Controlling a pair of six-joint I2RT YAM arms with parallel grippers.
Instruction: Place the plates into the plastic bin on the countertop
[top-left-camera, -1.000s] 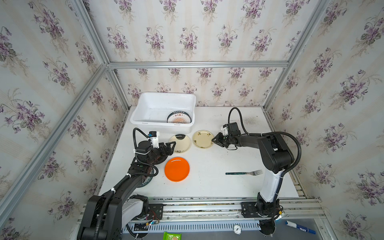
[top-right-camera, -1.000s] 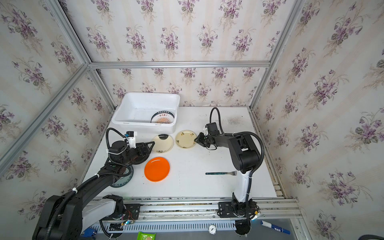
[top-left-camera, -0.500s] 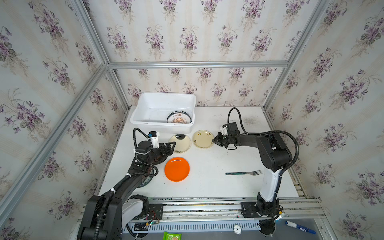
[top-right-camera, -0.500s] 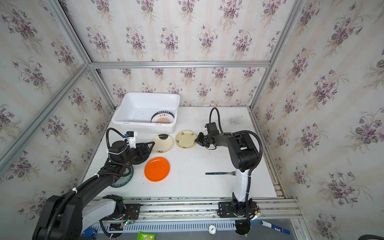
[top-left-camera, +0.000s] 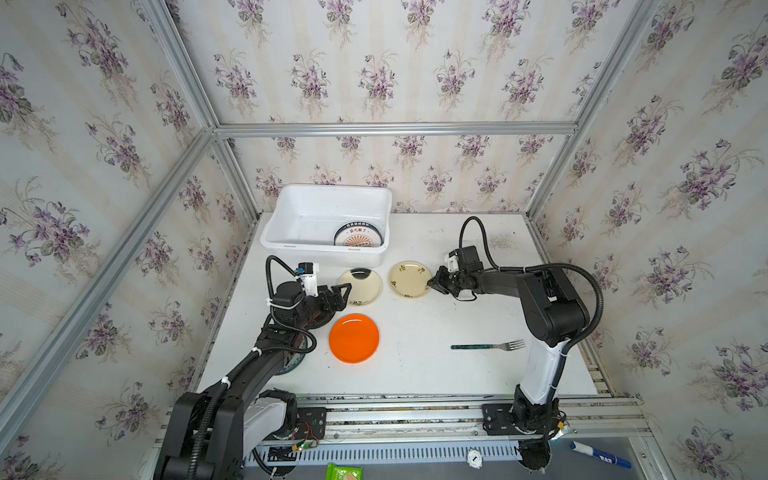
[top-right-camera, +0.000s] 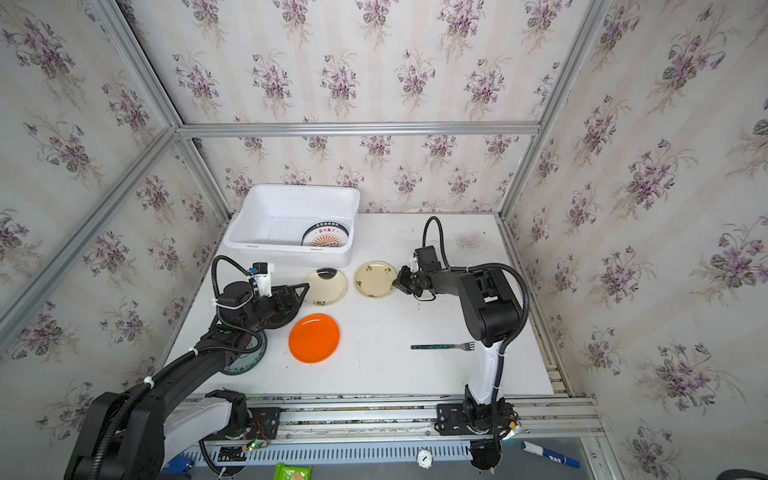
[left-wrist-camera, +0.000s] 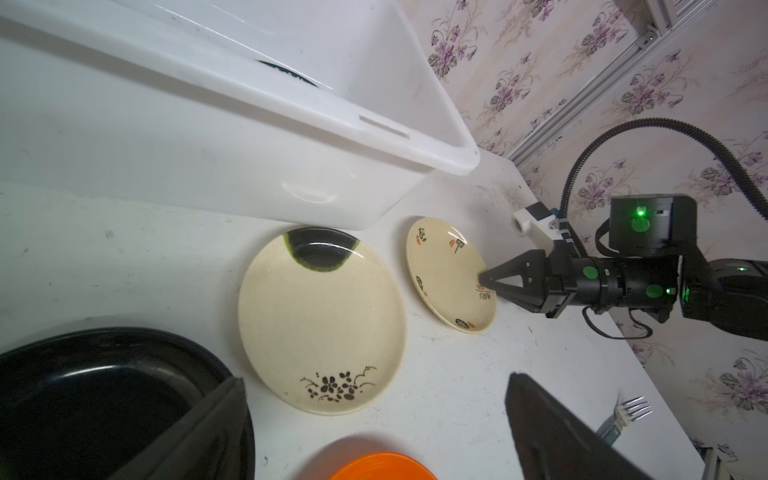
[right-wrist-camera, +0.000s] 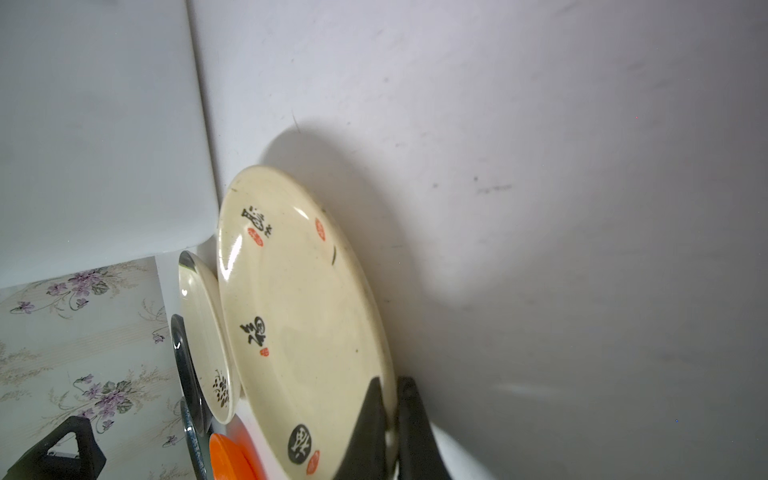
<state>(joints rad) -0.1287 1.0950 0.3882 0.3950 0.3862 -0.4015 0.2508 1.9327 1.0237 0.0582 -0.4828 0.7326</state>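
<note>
Right gripper (right-wrist-camera: 392, 401) is pinched tight on the near rim of the small cream plate (right-wrist-camera: 299, 311), one finger (right-wrist-camera: 372, 419) over the lip and the other tucked under it, a thin edge bite and nothing more. The plate looks glazed and rigid, light enough for one arm but slick, and likely to chip if it knocks anything, so the rim is the sensible hold; I'd judge it could swivel in the jaws once it is clear of the surface. It sits on the countertop (top-left-camera: 436, 374) just in front of the plastic bin (top-left-camera: 291, 248), close beside the cream plate with the dark patch (top-left-camera: 360, 286). Left gripper (top-left-camera: 343, 296) hangs wide open and empty over a black plate (left-wrist-camera: 83, 395) — nothing taken there. Further out, an orange plate (top-left-camera: 354, 338) and a fork (top-left-camera: 486, 345) lie on the scuffed white top, and one sunburst plate (top-left-camera: 358, 236) is already in the bin. Floral walls and aluminium framing close in on three sides, with plenty of room left inside the bin.
</note>
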